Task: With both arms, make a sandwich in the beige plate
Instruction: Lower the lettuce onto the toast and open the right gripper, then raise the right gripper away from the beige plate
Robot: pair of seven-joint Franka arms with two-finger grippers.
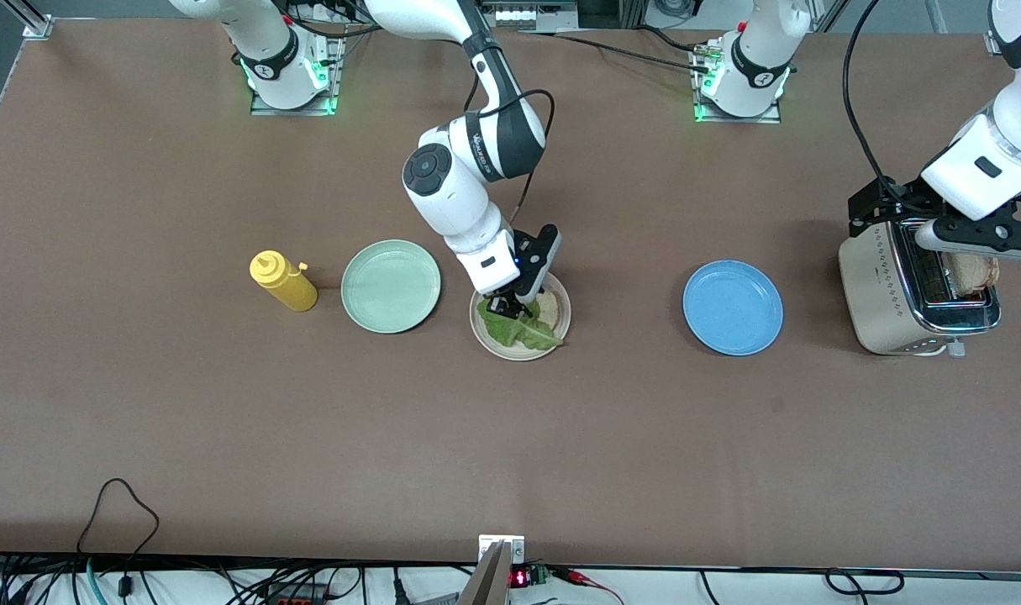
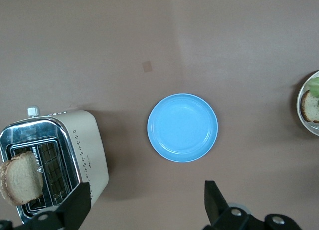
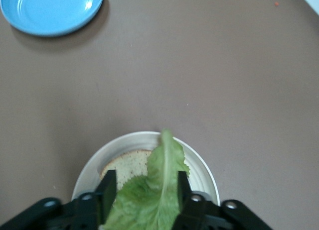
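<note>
My right gripper [image 1: 510,307] is low over the beige plate [image 1: 559,329], which sits mid-table, well clear of every edge, between the mint-green plate [image 1: 391,286] and the blue plate [image 1: 733,307]. Its fingers [image 3: 106,190] stand parted on either side of the lettuce leaf [image 3: 154,190]; whether they touch it I cannot tell. The leaf lies across one slice of bread [image 3: 124,164] on the beige plate. My left gripper [image 2: 147,202] hangs wide open and holds nothing, above the toaster [image 1: 884,294] near the table's edge at the left arm's end. A second slice of bread [image 2: 20,177] stands up out of a toaster slot. A yellow squeeze bottle [image 1: 281,281] lies beside the mint-green plate, toward the right arm's end.
</note>
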